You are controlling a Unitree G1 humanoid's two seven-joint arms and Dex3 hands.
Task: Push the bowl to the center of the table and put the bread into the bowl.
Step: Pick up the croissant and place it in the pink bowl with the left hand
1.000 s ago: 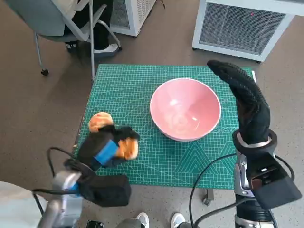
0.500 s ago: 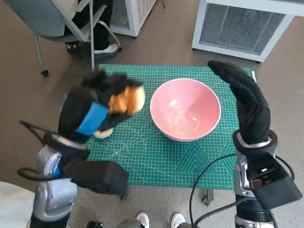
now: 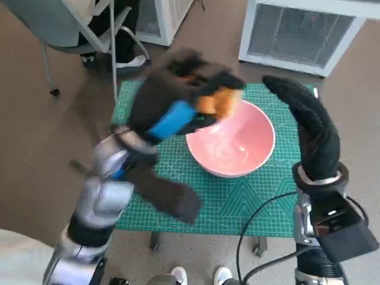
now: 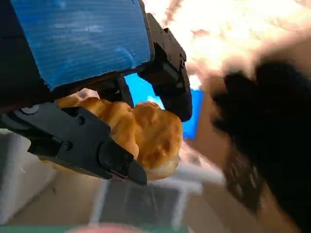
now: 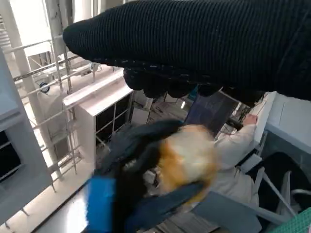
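holding the bread (image 3: 218, 101) in my left hand (image 3: 178, 101), i have it raised over the far-left rim of the pink bowl (image 3: 231, 138), clear of the bowl itself. the left wrist view shows the grasp plainly: black fingers (image 4: 97, 145) clamp the golden, lumpy bread from both sides, with the blue-taped back of the hand above it. the head view is motion-blurred around this hand, so finer finger placement cannot be read there. the bowl stands upright on the green cutting mat (image 3: 237, 199), right of the mat's middle, and nothing lies inside it. my right hand (image 3: 309, 127), in the black knitted glove, is raised high above the table, to the right of the bowl, fingers straight and together, grasping nothing. the right wrist view shows the left hand and the bread blurred, below the dark glove. beyond the table stand a grey chair (image 3: 71, 29) at the far left and a white grilled unit (image 3: 309, 32) at the far right.
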